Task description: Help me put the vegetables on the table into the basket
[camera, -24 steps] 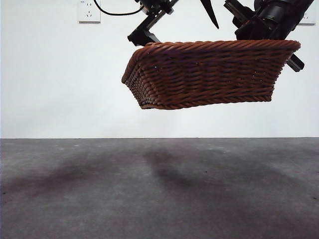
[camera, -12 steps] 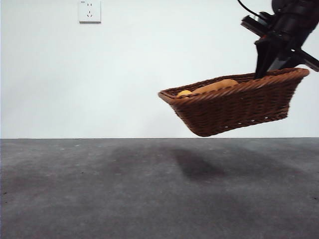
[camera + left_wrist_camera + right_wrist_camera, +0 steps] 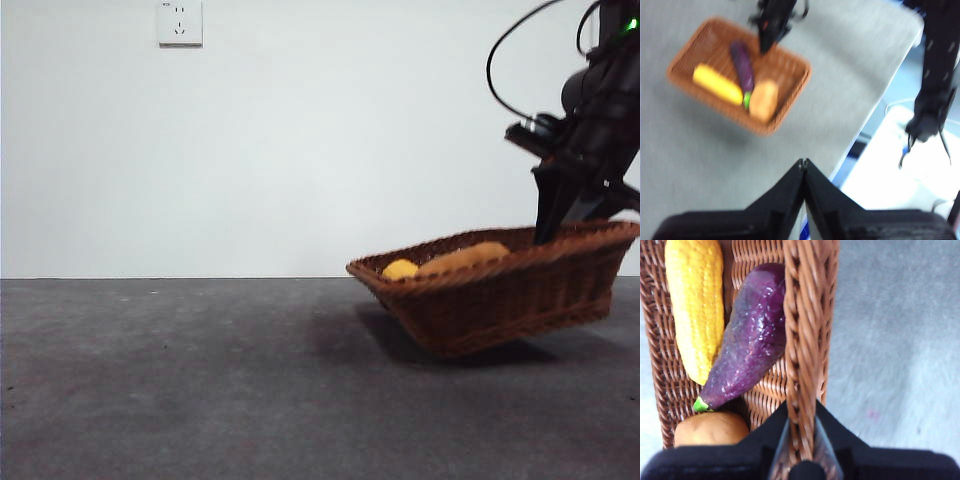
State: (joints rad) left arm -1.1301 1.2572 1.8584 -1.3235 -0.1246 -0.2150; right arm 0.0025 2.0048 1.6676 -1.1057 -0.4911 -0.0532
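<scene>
The right gripper (image 3: 800,440) has its two black jaws pinched tight on the braided rim of the basket (image 3: 802,340), one jaw inside the wall and one outside. In the front view that same gripper (image 3: 556,232) comes down from the upper right and bites the far right edge of the basket (image 3: 500,300), which hangs tilted, its gripped side higher and its low corner close over or just touching the counter (image 3: 200,380); I cannot tell which.

All three vegetables lie inside. The corn cob (image 3: 694,305) runs along the floor of the basket, the eggplant (image 3: 747,340) lies just beside it against the gripped wall, and the potato (image 3: 710,429) sits at the eggplant's stem end, near the jaws.

The left gripper (image 3: 803,167) hangs well apart and high above, its jaws closed together on nothing, looking down on the basket (image 3: 790,60) with its load.

By my judgement the sorting is done and the step in hand is setting the basket down. Doing it well means lowering gently and levelling the tilt so the whole base meets the counter before the jaws release the rim; letting go early could rock the basket and roll the potato.
</scene>
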